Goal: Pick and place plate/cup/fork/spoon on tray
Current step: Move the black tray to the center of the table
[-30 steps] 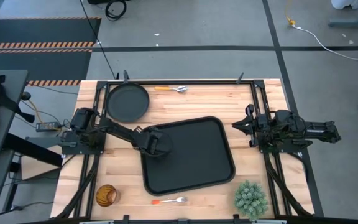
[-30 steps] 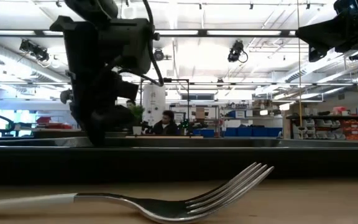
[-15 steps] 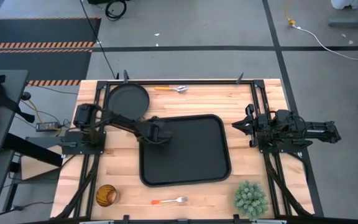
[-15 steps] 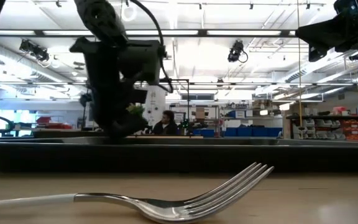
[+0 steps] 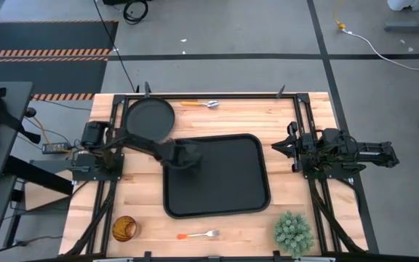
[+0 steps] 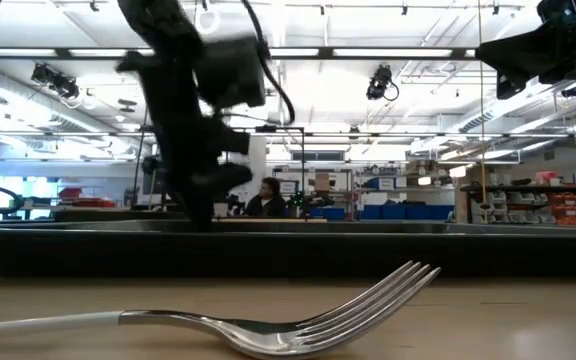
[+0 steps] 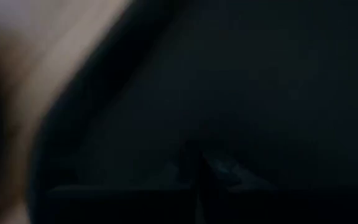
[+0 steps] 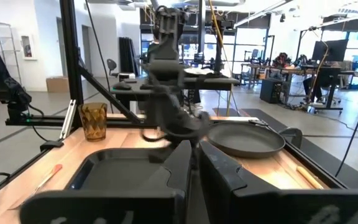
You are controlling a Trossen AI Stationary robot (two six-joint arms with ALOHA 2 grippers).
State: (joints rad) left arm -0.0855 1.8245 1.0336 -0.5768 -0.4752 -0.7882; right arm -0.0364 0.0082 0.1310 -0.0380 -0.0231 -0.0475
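The black tray [image 5: 224, 182] lies flat mid-table, square to the table's edges; it also shows in the low view [image 6: 368, 250]. My left gripper [image 5: 189, 155] is shut, pointing down over the tray's far left corner [image 6: 203, 215]. The round black plate [image 5: 150, 120] lies at the far left, and the spoon [image 5: 200, 104] lies by the far edge. The amber cup [image 5: 124, 228] stands at the near left. The fork [image 5: 198, 235] lies near the front edge [image 6: 268, 325]. My right gripper [image 5: 276, 148] is shut and empty at the right. My left gripper comes from above, pointing down, at the tray's floor just inside its far left corner [image 5: 180, 149]. The blurred left wrist view [image 7: 199, 168] shows mostly dark tray surface, with light wood at its left side. Whether the tips touch the tray, I cannot tell.
A green spiky plant [image 5: 293, 231] stands at the near right corner. Bare wood lies between the tray and the right arm, and along the near edge between fork and plant. People sit in the room beyond the table [image 6: 266, 197].
My left gripper has gone toward the table's far edge with its tips at the tray's left side. The tray has turned about flat on the table, from slanted to square with the table's edges. In the last half second it has lain still.
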